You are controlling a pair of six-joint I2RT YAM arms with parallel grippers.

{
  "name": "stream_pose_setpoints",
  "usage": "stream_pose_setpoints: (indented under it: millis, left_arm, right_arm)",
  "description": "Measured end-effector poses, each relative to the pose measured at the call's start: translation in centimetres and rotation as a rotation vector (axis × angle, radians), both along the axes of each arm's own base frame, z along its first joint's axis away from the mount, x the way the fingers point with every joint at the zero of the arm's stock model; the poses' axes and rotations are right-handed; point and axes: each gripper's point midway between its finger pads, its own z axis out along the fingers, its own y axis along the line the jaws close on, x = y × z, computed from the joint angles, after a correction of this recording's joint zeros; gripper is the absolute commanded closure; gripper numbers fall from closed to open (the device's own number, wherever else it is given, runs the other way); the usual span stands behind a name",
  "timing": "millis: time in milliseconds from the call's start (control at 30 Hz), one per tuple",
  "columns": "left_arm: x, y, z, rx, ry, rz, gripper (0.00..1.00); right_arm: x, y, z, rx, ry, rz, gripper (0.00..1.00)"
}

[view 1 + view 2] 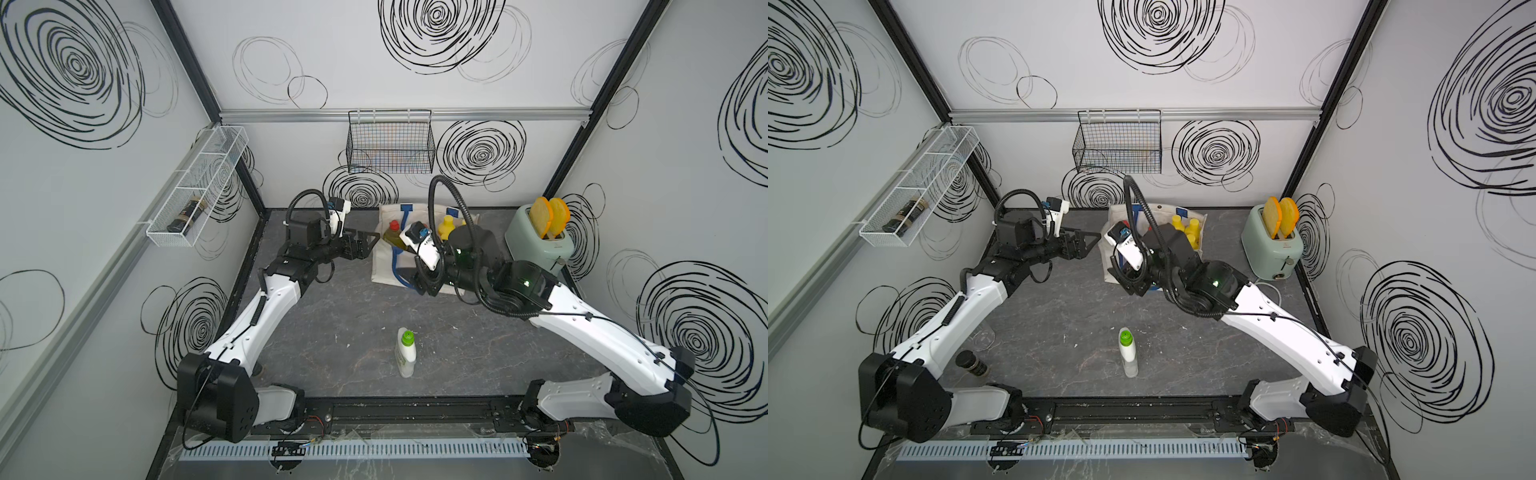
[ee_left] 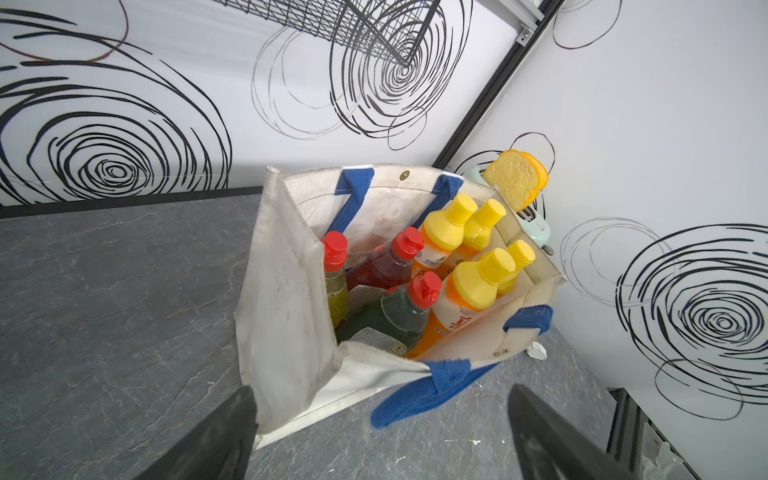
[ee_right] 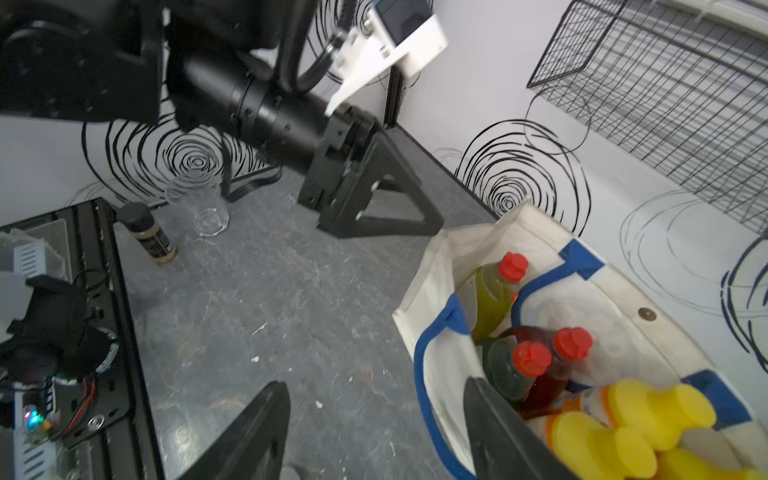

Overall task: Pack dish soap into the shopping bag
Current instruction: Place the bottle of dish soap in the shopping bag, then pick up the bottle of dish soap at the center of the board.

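The shopping bag [image 2: 286, 291] is standing upright at the far middle of the desk [image 1: 324, 324], left of the toaster [image 1: 536, 245], with its mouth gaping upward. Seven bottles are sitting inside it. Four orange bottles [image 2: 478, 282] are standing in the right half, long axes vertical and yellow caps pointing up. Three red-capped bottles [image 2: 399, 316] are filling the left half, caps up too, two of them tilting. The white bottle [image 1: 405, 357] is standing alone in the near middle of the desk, well apart from the bag, its green cap pointing up. The left hand [image 2: 380, 390] is hanging just left of the bag and aiming right at it, fingers spread wide and holding nothing. The right hand [image 3: 374, 395] is hovering over the bag's near side, fingers apart and gripping nothing.
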Motion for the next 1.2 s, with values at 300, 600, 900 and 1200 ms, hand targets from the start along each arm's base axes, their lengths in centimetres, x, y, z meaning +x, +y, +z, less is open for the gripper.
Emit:
stream_pose_setpoints:
  millis: [300,600,900,1200]
  left_arm:
    - [0.2,0.6,0.3,0.014,-0.016,0.027,0.04]
    - [0.0,0.7,0.5,0.016,-0.023,0.03,0.04]
    - [-0.7,-0.4,1.0,0.003,-0.029,-0.01,0.04]
    - [-1.0,-1.0,1.0,-0.001,-0.028,-0.03,0.04]
  right_arm:
    - [-9.5,-0.3,-6.8,-0.11,0.123,0.133,0.3]
    - [-10.7,-2.7,-9.3,0.016,0.187,0.081,0.3]
    - [-10.3,-3.6,-11.6,0.076,0.177,0.045,0.3]
    - [-8.5,-3.1,-10.8,0.148,0.162,0.011,0.3]
